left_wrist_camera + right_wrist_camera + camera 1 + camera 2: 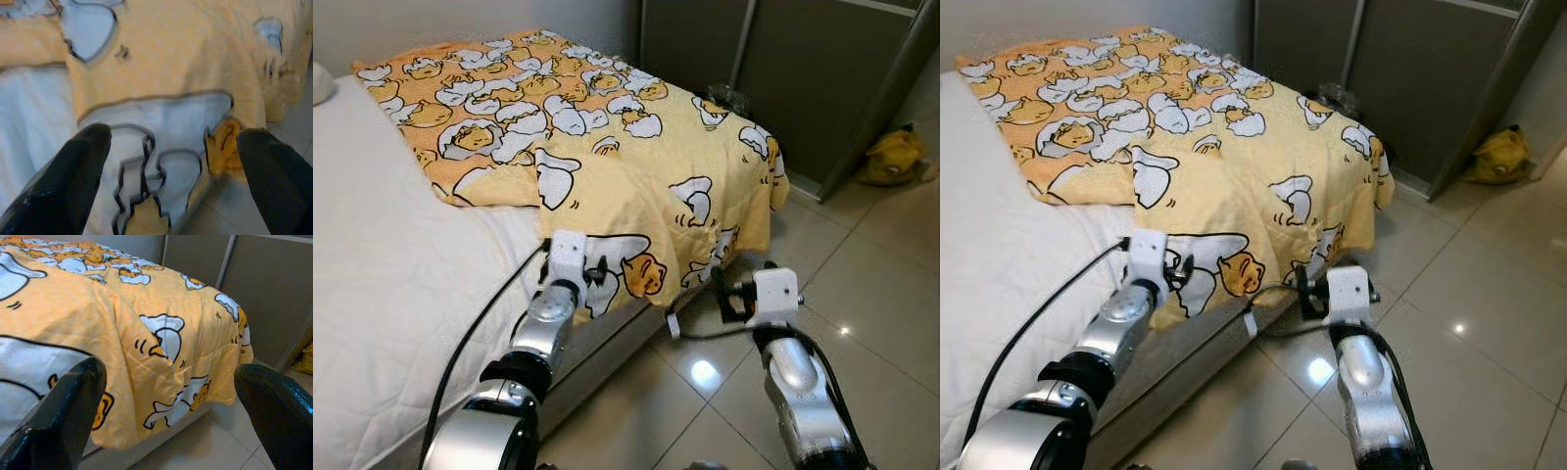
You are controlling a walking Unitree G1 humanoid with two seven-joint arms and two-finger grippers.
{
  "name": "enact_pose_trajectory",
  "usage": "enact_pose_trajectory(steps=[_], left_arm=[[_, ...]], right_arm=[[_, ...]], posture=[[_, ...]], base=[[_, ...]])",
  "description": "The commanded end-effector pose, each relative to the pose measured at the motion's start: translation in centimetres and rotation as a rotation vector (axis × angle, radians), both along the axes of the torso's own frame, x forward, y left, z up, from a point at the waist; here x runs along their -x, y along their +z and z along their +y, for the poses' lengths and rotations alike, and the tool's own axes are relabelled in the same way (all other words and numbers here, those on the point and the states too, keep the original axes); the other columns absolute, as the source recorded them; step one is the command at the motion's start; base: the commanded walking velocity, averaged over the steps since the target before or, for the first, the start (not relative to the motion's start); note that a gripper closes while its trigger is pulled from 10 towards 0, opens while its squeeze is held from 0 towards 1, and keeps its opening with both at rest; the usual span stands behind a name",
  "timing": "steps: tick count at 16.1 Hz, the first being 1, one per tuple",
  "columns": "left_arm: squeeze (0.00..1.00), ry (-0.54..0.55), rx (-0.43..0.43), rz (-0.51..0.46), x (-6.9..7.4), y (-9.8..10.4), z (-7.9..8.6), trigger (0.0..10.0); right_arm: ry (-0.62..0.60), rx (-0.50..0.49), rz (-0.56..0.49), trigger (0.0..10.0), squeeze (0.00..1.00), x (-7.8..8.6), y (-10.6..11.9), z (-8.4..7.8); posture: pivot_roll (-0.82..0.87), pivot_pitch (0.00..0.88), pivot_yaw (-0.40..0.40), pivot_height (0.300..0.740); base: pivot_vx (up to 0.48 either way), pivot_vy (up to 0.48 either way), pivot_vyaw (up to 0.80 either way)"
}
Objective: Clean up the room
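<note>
Hands, two, both spread: left hand (599,271) and right hand (722,291) at one blanket (636,147).

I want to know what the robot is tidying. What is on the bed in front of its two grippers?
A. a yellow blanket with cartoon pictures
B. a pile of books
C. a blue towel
A: a yellow blanket with cartoon pictures lies over the bed, its edge hanging down before the open left gripper and right gripper.
</note>
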State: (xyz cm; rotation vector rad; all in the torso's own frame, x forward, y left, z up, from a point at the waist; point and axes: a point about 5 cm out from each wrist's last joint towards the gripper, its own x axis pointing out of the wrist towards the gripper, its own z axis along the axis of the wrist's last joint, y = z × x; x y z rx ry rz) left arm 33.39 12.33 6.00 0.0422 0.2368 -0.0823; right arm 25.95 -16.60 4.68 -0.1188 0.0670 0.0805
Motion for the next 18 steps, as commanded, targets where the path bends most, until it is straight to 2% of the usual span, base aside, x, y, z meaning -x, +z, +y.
enact_pose_trajectory(steps=[1, 2, 3, 4, 5, 7, 8, 9, 11, 13, 18], left_arm=[[0.0, -0.035, -0.018, -0.23, 0.5, 3.2, 0.1, 10.0], [0.0, -0.075, 0.004, -0.362, 2.8, 4.9, -0.1, 10.0], [0.0, -0.002, 0.055, -0.377, 4.2, 5.5, 0.5, 10.0], [0.0, 0.035, 0.055, -0.37, 5.0, 5.5, 0.8, 10.0], [0.0, 0.044, 0.015, -0.365, 5.3, 5.2, 1.1, 10.0], [0.0, 0.04, 0.004, -0.344, 5.7, 4.9, 1.9, 10.0], [0.0, -0.001, 0.064, -0.35, 5.9, 5.4, 1.7, 10.0], [0.0, 0.015, 0.092, -0.335, 5.6, 5.8, 1.7, 10.0], [0.0, 0.085, 0.118, -0.291, 4.8, 5.8, 2.2, 10.0], [0.0, 0.102, 0.126, -0.268, 4.7, 5.6, 2.3, 10.0], [0.0, 0.17, 0.178, -0.161, 4.4, 4.3, 3.0, 10.0]], right_arm=[[0.002, 0.025, -0.061, 10.0, 0.0, 0.4, 1.3, -0.5], [0.025, 0.081, -0.145, 10.0, 0.0, 1.7, 2.8, -0.9], [0.008, 0.096, -0.199, 10.0, 0.0, 2.9, 3.9, -1.5], [-0.022, 0.085, -0.205, 10.0, 0.0, 3.8, 4.4, -1.9], [-0.061, 0.064, -0.183, 10.0, 0.0, 4.8, 4.3, -2.3], [-0.103, 0.05, -0.135, 10.0, 0.0, 5.6, 3.8, -2.9], [-0.104, 0.053, -0.118, 10.0, 0.0, 5.4, 3.4, -3.0], [-0.096, 0.053, -0.111, 10.0, 0.0, 4.9, 3.4, -2.7], [-0.07, 0.042, -0.108, 10.0, 0.0, 3.7, 3.7, -1.9], [-0.053, 0.044, -0.104, 10.0, 0.0, 3.3, 3.6, -1.6], [-0.053, 0.036, -0.081, 10.0, 0.0, 2.1, 3.2, -1.7]], posture=[[-0.26, 0.0, 0.049, 0.74], [-0.27, 0.0, 0.06, 0.74], [-0.26, 0.0, 0.058, 0.74], [-0.27, 0.0, 0.058, 0.74], [-0.26, 0.0, 0.051, 0.74], [-0.26, 0.0, 0.046, 0.74], [-0.25, 0.0, 0.045, 0.74], [-0.25, 0.0, 0.042, 0.74], [-0.25, 0.0, 0.046, 0.74], [-0.25, 0.0, 0.046, 0.74], [-0.24, 0.0, 0.038, 0.74]], base=[[0.0, 0.0, 0.0], [0.0, 0.0, 0.0], [0.0, 0.0, 0.0], [0.0, 0.0, 0.0], [0.0, 0.0, 0.0], [0.0, 0.0, 0.0], [0.0, 0.0, 0.0], [0.439, 0.0, 0.0], [0.442, 0.0, 0.0], [0.442, 0.0, 0.0], [0.442, 0.0, 0.0]])
